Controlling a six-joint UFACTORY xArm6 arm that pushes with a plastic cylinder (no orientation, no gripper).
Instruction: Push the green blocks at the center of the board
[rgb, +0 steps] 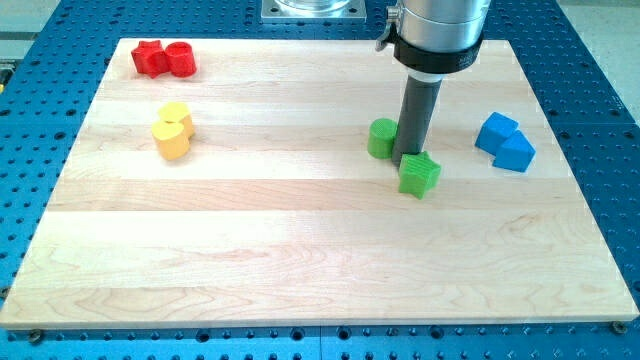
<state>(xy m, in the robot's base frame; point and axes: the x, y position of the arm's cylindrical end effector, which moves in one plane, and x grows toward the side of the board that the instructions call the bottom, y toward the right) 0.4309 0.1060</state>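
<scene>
Camera view: wooden board (300, 250) on a blue perforated table (60, 60). My tip (409, 160) sits w/ the two green blocks, right of board center. Green cylinder (382, 138) is just left of the rod, touching or nearly so; upright, bright green, round top. Green star-ish block (419, 174) lies just below-right of the tip, at the rod's foot, same bright green, notched edges, slightly turned. No jaws on this rig, just the rod, so nothing gripped. Red pair (164, 59) at top left: star-like one touching a cylinder. Yellow pair (173, 131) left-middle, touching; shapes unclear. Blue pair (505, 142) at right, touching, angular, well apart from the greens.
</scene>
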